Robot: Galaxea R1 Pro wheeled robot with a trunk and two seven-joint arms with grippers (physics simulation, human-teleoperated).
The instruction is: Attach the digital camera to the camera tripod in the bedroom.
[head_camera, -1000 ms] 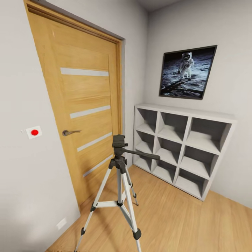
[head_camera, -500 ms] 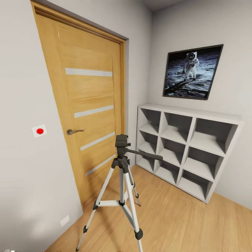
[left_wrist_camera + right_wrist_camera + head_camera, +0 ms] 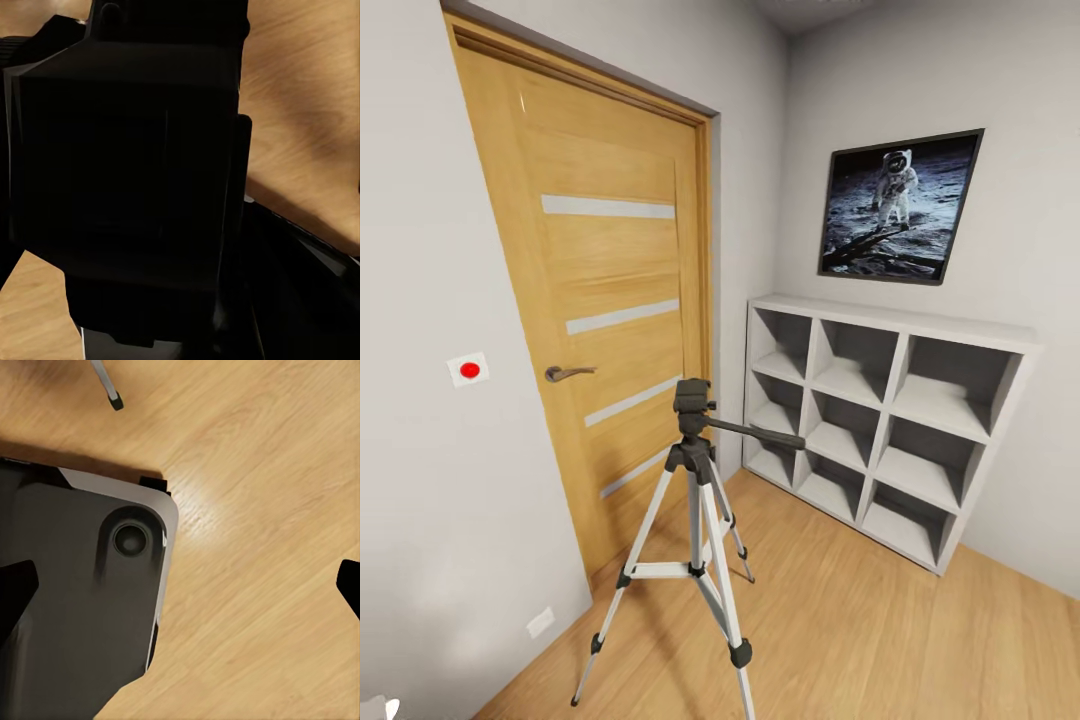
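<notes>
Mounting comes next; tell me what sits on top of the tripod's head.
Nothing is mounted: the camera tripod ends in its bare black head, with the pan handle sticking out toward the white cube shelf. The far side of the head is hidden.

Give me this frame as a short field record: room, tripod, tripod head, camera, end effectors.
room: bedroom, wooden door with pale stripes, white cube shelf, astronaut picture
tripod: camera tripod upright on the wood plank floor, legs spread, in front of the door
tripod head: bare, pan handle pointing toward the shelf
camera: a large dark object sits close to the left wrist lens, too dark to identify
end effectors: right one has dark fingertips at opposite edges of its wrist view, a dark grey object partly between them; left state unclear
</notes>
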